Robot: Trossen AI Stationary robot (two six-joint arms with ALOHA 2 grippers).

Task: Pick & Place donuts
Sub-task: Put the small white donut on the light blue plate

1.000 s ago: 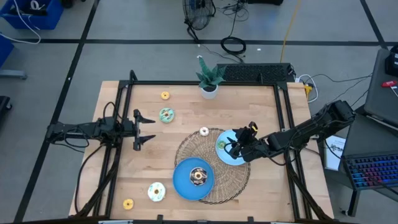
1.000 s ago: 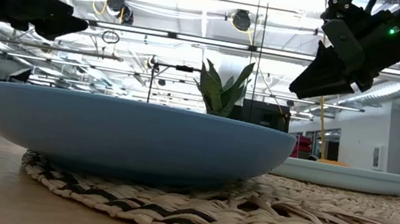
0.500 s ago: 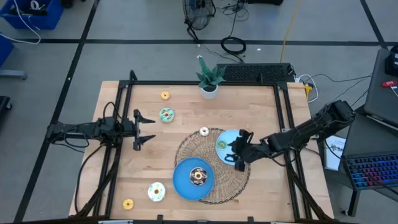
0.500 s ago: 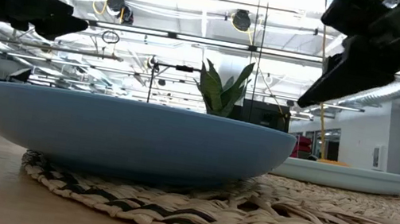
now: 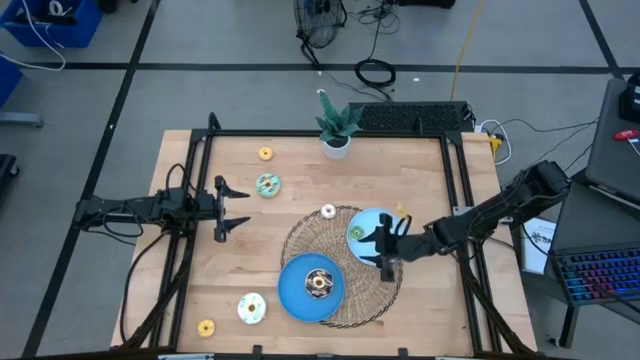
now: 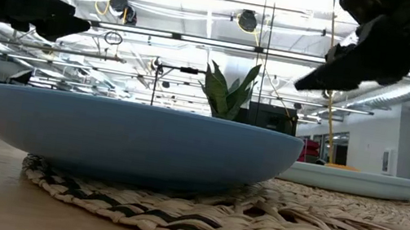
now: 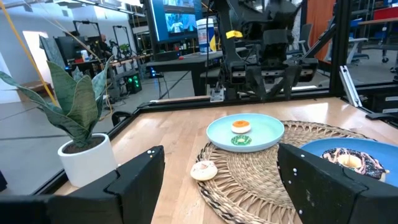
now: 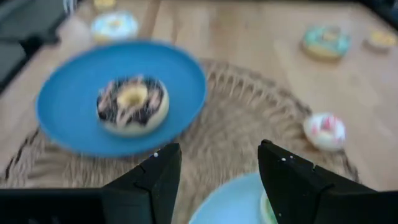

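Note:
A chocolate-iced donut [image 5: 318,283] lies on the dark blue plate [image 5: 295,298], also in the right wrist view [image 8: 132,106]. A green donut [image 5: 357,233] and an orange one [image 7: 240,126] lie on the light blue plate [image 5: 372,222]. A pink-and-white donut [image 5: 328,211] lies on the woven mat [image 5: 300,240]. Teal [image 5: 267,184], small orange [image 5: 265,153], cream [image 5: 251,307] and yellow [image 5: 206,327] donuts lie on the bare table. My right gripper [image 5: 378,250] is open and empty above the mat, at the light plate's near edge. My left gripper [image 5: 243,206] is open and empty at the table's left.
A potted plant [image 5: 335,125] stands at the far edge. A black frame [image 5: 195,180] runs along the table's sides. Both plates sit on the round mat in the middle-right. Bare wood lies between my left gripper and the mat.
My right gripper has gone from over the light blue plate toward the table's near edge, and its fingers have tipped from pointing down to nearer level.

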